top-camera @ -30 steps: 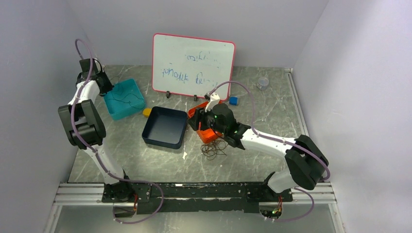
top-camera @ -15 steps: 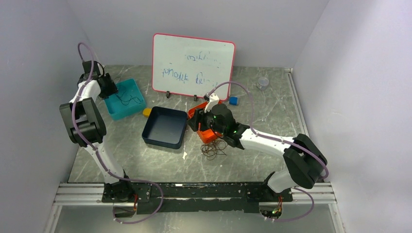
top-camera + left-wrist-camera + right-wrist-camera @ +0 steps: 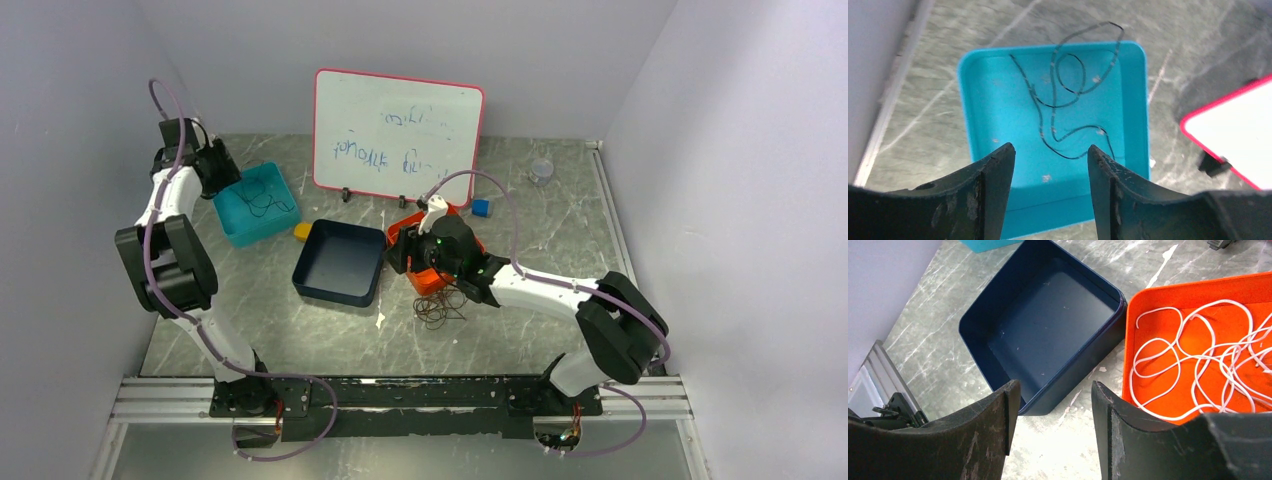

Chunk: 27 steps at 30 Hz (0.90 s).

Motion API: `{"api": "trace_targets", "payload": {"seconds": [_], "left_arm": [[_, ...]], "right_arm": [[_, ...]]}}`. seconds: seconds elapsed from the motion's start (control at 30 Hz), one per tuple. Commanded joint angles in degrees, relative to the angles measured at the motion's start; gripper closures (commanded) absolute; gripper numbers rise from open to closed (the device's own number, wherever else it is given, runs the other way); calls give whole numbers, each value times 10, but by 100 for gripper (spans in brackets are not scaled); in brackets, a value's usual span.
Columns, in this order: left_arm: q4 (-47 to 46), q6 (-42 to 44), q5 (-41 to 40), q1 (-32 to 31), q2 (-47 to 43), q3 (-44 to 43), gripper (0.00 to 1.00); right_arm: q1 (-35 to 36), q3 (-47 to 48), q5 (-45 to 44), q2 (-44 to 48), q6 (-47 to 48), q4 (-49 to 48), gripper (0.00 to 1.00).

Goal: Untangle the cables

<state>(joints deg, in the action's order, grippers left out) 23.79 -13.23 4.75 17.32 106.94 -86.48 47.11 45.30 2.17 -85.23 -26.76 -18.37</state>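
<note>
Tangle of dark brown cable [image 3: 443, 304] lies loose on the table [image 3: 300, 340], nearest the arm bases and just in front of the orange tray [image 3: 1153, 300]. Whether its strands touch the tray's near edge is hard to tell from above. The right gripper [image 3: 1054, 390] hangs over the gap between the orange tray and the navy box [image 3: 335, 292], its jaws spread apart with nothing between them. A white cable [image 3: 1229, 356] sits coiled in overlapping loops inside the orange tray. Farther back on the left, the left gripper [image 3: 1050, 155] hovers above the teal tray [image 3: 983, 125], jaws likewise parted and holding nothing. A black cable [image 3: 1058, 90] lies in that tray in loose curls, one loop reaching over the far rim. A whiteboard [image 3: 398, 130] stands behind.
</note>
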Motion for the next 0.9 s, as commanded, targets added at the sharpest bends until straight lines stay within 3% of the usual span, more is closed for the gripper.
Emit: {"api": "trace_targets", "payload": {"seconds": [0.0,0.43,0.57,0.7,0.87], "left_arm": [[-24,30,110,-16,1,11,40],[-39,24,119,-69,20,48,40],[-28,14,111,-70,44,35,45],[-21,10,92,-69,61,23,57],[-12,10,51,-69,74,12,91]], "right_arm": [[0,6,1,-3,1,0,42],[0,4,4,-6,-3,5,42],[1,4,4,-5,-4,5,42],[0,3,3,-3,-3,6,42],[0,0,2,0,-2,8,42]]}}
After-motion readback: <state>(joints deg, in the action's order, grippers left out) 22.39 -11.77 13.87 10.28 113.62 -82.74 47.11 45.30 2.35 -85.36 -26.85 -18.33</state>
